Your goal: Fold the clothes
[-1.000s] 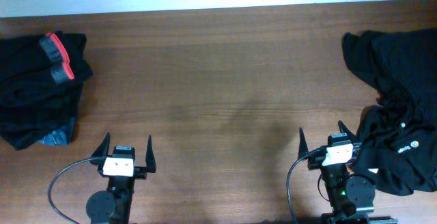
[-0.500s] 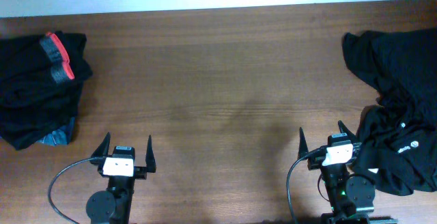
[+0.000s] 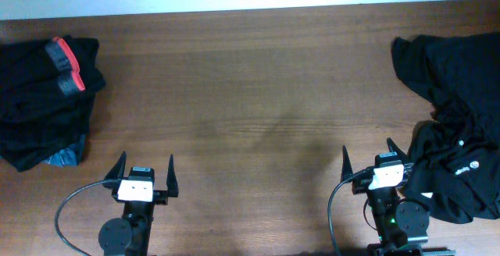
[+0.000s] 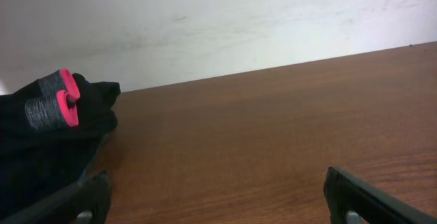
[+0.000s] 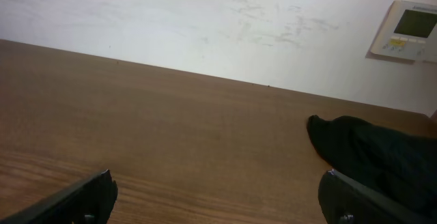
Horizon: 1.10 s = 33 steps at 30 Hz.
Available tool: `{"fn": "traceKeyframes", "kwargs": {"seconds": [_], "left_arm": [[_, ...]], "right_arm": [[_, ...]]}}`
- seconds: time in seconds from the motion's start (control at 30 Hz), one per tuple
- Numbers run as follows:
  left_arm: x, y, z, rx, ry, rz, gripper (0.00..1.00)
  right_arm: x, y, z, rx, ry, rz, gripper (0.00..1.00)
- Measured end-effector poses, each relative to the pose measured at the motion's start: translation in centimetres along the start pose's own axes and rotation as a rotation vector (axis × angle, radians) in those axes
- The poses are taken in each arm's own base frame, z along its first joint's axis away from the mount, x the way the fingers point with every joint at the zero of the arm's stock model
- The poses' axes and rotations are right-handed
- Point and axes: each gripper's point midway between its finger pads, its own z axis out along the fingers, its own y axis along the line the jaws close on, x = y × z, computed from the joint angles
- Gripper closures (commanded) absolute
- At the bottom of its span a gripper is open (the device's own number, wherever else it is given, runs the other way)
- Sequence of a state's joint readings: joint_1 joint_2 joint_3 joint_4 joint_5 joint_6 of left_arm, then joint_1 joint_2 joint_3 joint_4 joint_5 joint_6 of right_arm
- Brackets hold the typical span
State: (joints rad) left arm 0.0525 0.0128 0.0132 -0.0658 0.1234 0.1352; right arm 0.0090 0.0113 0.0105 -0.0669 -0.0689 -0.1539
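Note:
A loose heap of black clothes (image 3: 457, 115) lies at the table's right edge; it also shows in the right wrist view (image 5: 382, 159). A stack of folded dark clothes (image 3: 43, 96) with a grey and red band lies at the far left, also in the left wrist view (image 4: 48, 125). My left gripper (image 3: 145, 169) is open and empty near the front edge, right of the stack; its fingertips (image 4: 85, 197) show in the left wrist view. My right gripper (image 3: 369, 154) is open and empty, its right finger next to the heap.
The brown wooden table (image 3: 250, 84) runs to a white wall at the back. A white wall panel (image 5: 410, 20) hangs at the upper right in the right wrist view. Cables run from both grippers at the front edge.

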Motion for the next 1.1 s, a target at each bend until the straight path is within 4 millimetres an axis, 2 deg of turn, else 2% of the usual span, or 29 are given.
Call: {"fn": "traceKeyframes", "kwargs": {"seconds": [0.8,0.97,1.1], "left_arm": [[-0.1,0.0,0.0,0.001,-0.001,0.0,0.01],[-2.6,0.2,-0.3,0.005,0.006,-0.037,0.01],[-5.1,0.6,-0.1,0.011,0.057,-0.061,0.01]], "right_arm": [[0.2,0.0,-0.1,-0.001,0.013,0.054,0.01],[-0.1,-0.3,-0.5,0.011,0.084,0.08,0.01],[-3.0,-1.4,-0.7,0.039,0.143,0.099,0.01]]}}
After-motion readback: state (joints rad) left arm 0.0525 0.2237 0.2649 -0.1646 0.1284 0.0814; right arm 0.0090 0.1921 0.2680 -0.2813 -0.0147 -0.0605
